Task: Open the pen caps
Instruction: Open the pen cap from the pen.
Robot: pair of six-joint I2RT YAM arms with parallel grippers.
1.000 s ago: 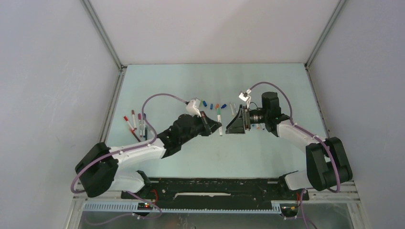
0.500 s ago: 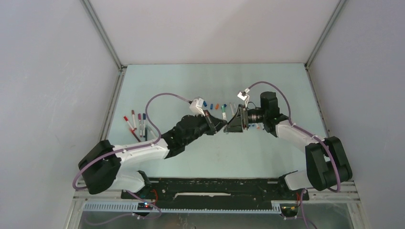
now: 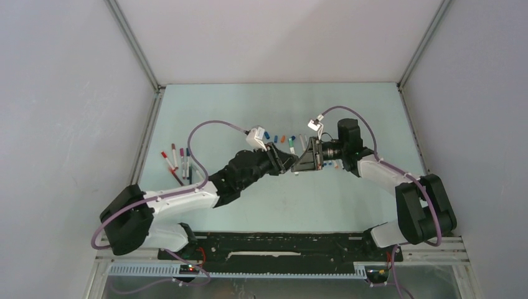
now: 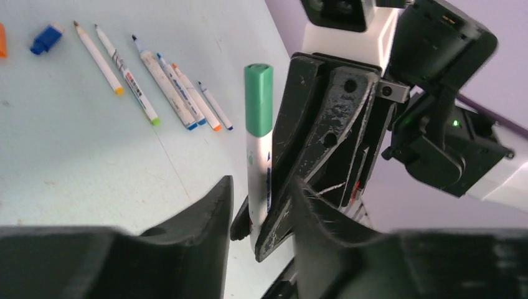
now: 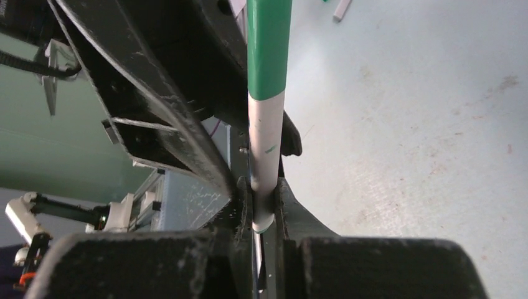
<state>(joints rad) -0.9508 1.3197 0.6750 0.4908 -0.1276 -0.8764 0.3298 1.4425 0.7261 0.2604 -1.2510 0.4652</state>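
Both grippers have met above the table: right gripper (image 5: 261, 199) has clamped the pen (image 4: 258, 180) barrel, left gripper (image 4: 261, 190) has loosened to a narrow gap. Green cap (image 4: 258, 99) stays on, awaiting a pull.

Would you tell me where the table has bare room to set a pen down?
Bare: the far strip of table between the back wall and the caps; the near patch between the arms. Crowded: the pens at the left edge, and the middle, where the left gripper and right gripper meet at the green pen.
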